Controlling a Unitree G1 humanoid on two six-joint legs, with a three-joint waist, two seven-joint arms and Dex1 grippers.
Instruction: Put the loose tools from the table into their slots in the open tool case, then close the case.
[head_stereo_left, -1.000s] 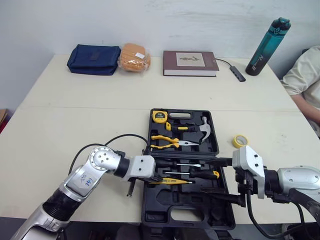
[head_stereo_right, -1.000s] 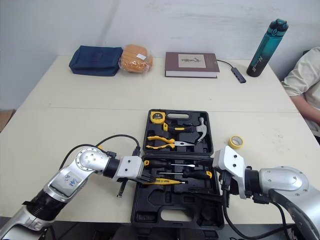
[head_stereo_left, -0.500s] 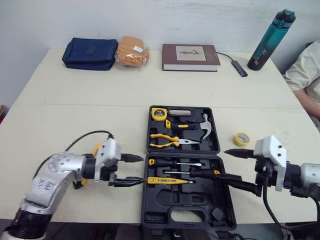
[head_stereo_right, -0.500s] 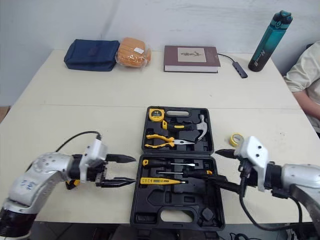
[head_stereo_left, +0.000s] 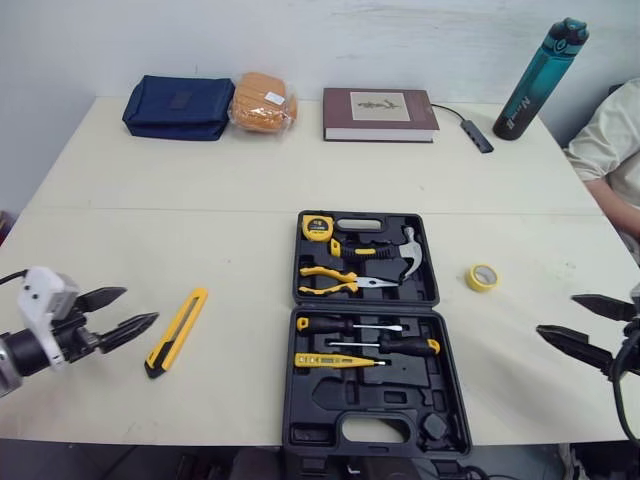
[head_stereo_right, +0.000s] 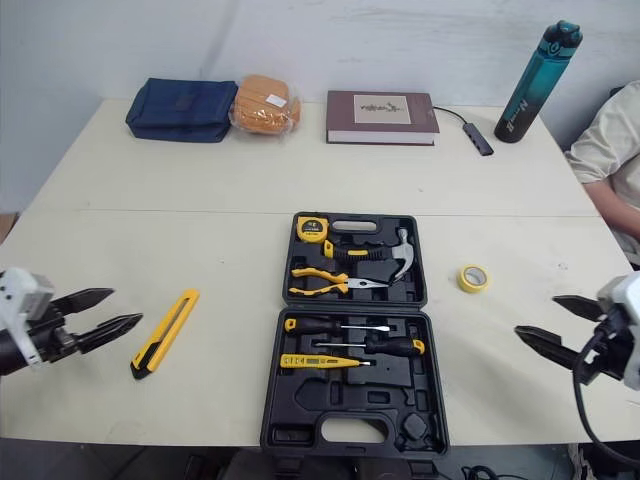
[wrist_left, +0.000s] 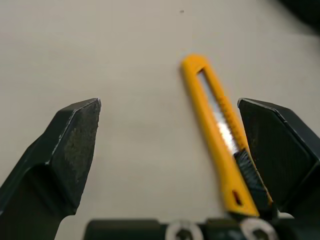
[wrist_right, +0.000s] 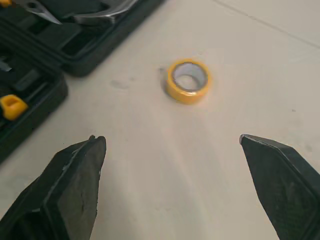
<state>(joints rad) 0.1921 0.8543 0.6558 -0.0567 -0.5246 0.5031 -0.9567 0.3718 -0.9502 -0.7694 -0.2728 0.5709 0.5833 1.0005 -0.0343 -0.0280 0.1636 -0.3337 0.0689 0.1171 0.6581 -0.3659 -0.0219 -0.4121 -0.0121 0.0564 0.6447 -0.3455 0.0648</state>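
The black tool case (head_stereo_left: 370, 330) lies open in the middle of the table, holding a tape measure, pliers, a hammer, screwdrivers and a yellow tester pen (head_stereo_left: 338, 360). A yellow utility knife (head_stereo_left: 177, 331) lies loose on the table left of the case, and it also appears as the utility knife (wrist_left: 218, 135) just ahead of my left fingers. A yellow tape roll (head_stereo_left: 482, 277) lies right of the case, seen again as the tape roll (wrist_right: 188, 80). My left gripper (head_stereo_left: 118, 315) stands open at the table's left edge, empty. My right gripper (head_stereo_left: 582, 325) stands open at the right edge, empty.
Along the far edge sit a blue pouch (head_stereo_left: 181, 106), an orange packet (head_stereo_left: 265, 102), a brown book (head_stereo_left: 379, 113), a cable adapter (head_stereo_left: 478, 141) and a teal bottle (head_stereo_left: 540, 71). A person's sleeve (head_stereo_left: 612, 145) shows at the far right.
My left gripper left the tester pen in the case, opened and drew back to the table's left edge. My right arm pulled away to the right. The utility knife is now uncovered.
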